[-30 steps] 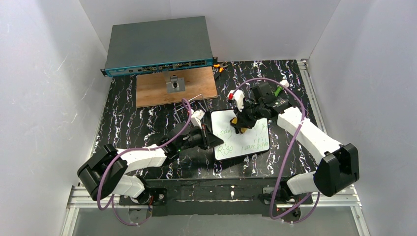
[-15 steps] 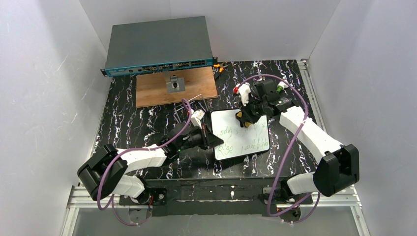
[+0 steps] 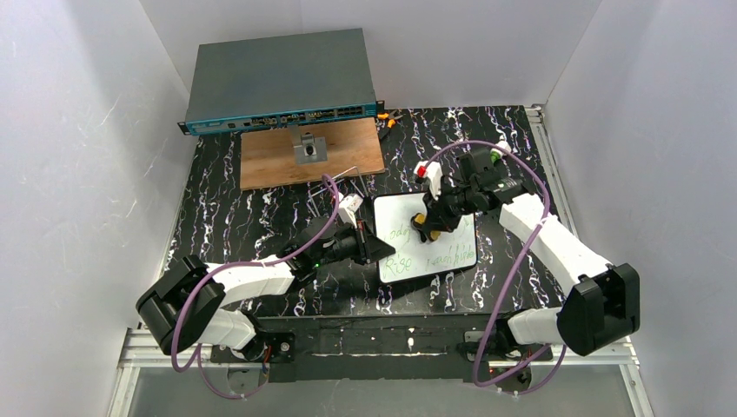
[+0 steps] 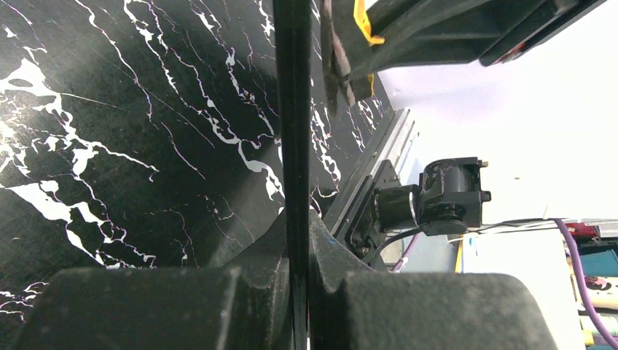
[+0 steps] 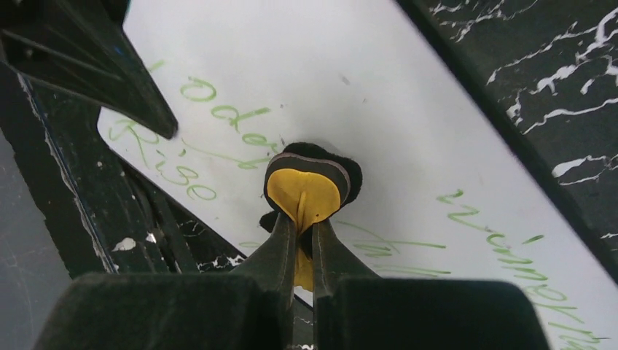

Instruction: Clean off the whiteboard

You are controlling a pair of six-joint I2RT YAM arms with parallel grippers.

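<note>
The whiteboard (image 3: 439, 252) is held up off the black marbled table, with green handwriting across it (image 5: 503, 240). My left gripper (image 3: 374, 246) is shut on its left rim, which shows as a black vertical strip (image 4: 291, 131) between the jaws (image 4: 299, 219). My right gripper (image 3: 428, 224) is shut on a yellow eraser (image 5: 304, 188). The eraser's black felt face presses on the board's upper middle, between the lines of writing. The eraser (image 4: 342, 51) also shows at the top of the left wrist view.
A brown wooden panel (image 3: 269, 161) with a small metal block (image 3: 310, 149) lies at the back. Behind it is a grey network switch (image 3: 280, 78). Thin metal keys (image 3: 348, 178) and orange-handled tools (image 3: 388, 120) lie near the panel. White walls close in three sides.
The right gripper with the eraser swept toward the board's far edge, then came back down toward its middle. The left gripper and the board stayed put.
</note>
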